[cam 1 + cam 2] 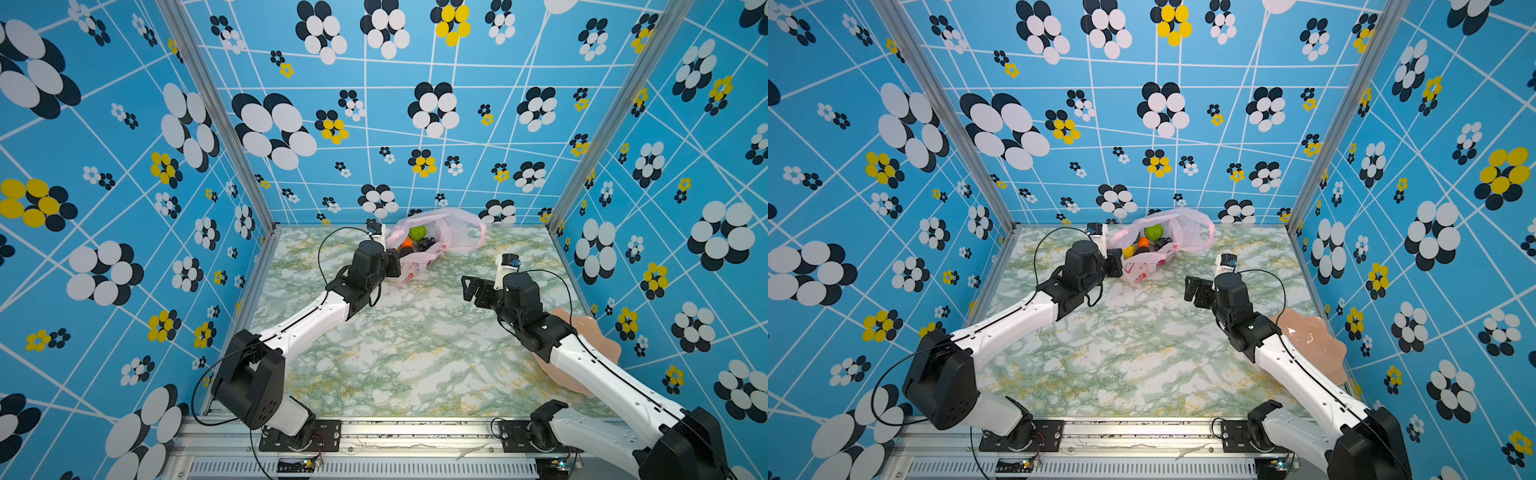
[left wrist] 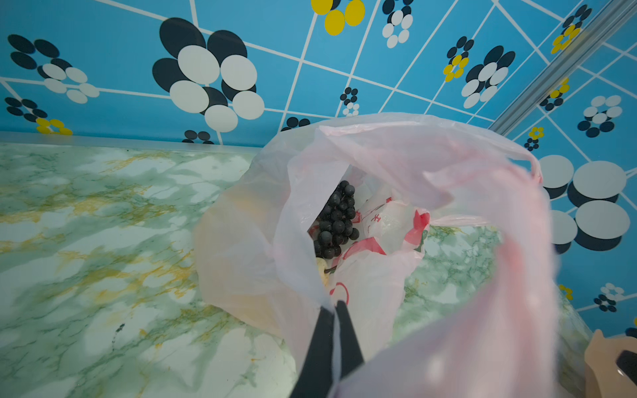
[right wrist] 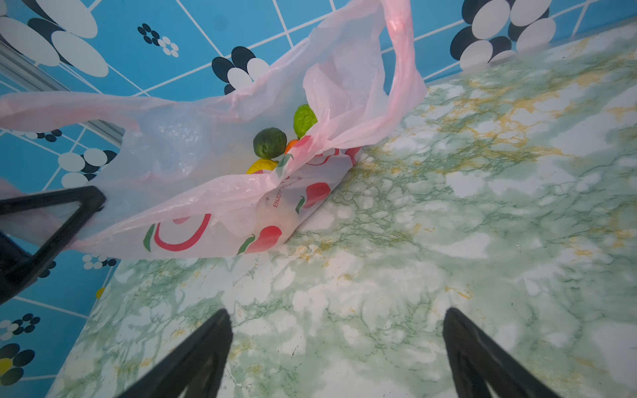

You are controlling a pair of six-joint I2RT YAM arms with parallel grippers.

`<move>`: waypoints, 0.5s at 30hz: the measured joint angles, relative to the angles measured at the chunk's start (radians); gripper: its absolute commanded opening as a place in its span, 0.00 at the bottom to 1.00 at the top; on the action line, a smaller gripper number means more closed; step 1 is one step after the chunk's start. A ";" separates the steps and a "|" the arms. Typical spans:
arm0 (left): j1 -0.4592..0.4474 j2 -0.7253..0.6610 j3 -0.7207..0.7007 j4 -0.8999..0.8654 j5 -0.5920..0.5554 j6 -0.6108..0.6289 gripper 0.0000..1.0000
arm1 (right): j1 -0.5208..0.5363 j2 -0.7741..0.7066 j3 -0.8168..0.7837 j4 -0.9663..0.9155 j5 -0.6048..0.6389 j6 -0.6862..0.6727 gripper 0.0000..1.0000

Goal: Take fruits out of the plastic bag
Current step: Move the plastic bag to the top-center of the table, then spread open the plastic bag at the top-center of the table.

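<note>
Jaws on the left gripper (image 2: 336, 306) are shut tight. They pinch the thin edge of the plastic bag (image 2: 379, 165) at its mouth and hold it up. Jaws on the right gripper (image 3: 336, 320) stand wide apart with nothing in them, only bare table (image 3: 482, 206) below.

All the fruits (image 1: 417, 232) sit inside the bag. The bag's mouth is straight ahead of the right gripper and gapes toward it. A strip of bare table lies between the bag and those open jaws. The left gripper touches the bag, but it is busy holding. So I think the right gripper is the one to reach forward and down into the mouth.

The right wrist view shows a dark green lime (image 3: 270, 142), a bumpy bright green fruit (image 3: 304, 120), a bit of orange (image 3: 292, 144) and a yellow fruit (image 3: 262, 166). It does not show the grape bunch (image 2: 336, 220) or the pale piece (image 2: 322, 270). Those lie deeper in the bag and show in the left wrist view. Both top views show a peach plate (image 1: 1316, 349) well apart from the bag, behind the right gripper.
</note>
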 measured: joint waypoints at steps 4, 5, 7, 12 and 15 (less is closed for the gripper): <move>-0.010 -0.112 -0.097 -0.001 0.013 -0.042 0.00 | 0.043 0.045 0.041 -0.006 0.016 0.000 0.98; -0.014 -0.138 -0.123 -0.003 0.013 -0.053 0.00 | 0.055 0.058 0.055 -0.006 0.020 0.000 0.98; -0.027 -0.187 -0.164 -0.009 0.013 -0.064 0.00 | 0.084 0.089 0.082 -0.005 0.027 0.000 0.98; -0.055 -0.305 -0.242 -0.035 0.011 -0.082 0.00 | 0.105 0.179 0.157 -0.016 0.083 0.000 0.99; -0.058 -0.391 -0.296 -0.060 -0.002 -0.087 0.00 | 0.098 0.251 0.222 -0.049 0.122 0.006 0.99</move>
